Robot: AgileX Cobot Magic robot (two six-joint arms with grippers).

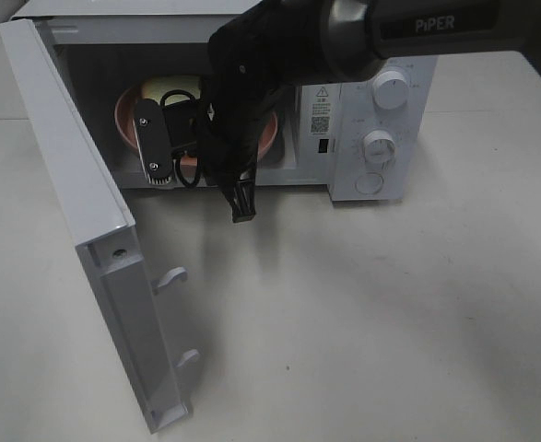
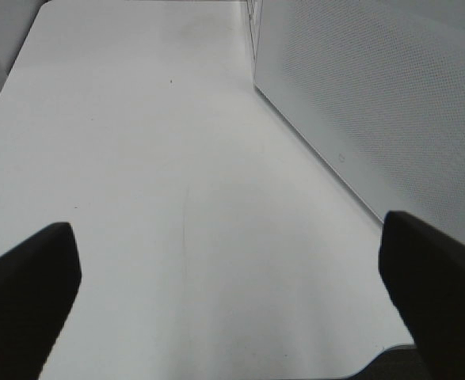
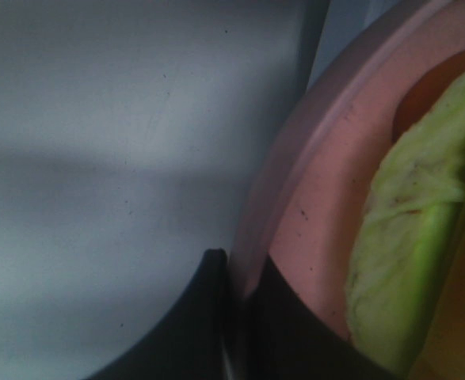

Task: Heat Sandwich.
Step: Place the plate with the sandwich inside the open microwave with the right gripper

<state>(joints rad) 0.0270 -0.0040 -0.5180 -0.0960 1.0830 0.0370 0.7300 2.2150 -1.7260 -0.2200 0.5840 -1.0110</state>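
While the right claw (image 3: pixel 230 265) is clenching the pink plate (image 3: pixel 295 198) by its rim, the sandwich (image 1: pixel 170 86) is sitting inside the microwave (image 1: pixel 381 120), upper left; letting go, shutting the door (image 1: pixel 67 184) and starting the heat are waiting. The left claw (image 2: pixel 232 273) is hanging released.

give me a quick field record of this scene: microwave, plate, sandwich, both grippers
microwave: on the table, door swung wide open
pink plate: inside the cavity
sandwich: on the pink plate
right gripper: reaching into the microwave, shut on the plate's rim
left gripper: open, holding nothing, over the table beside the door
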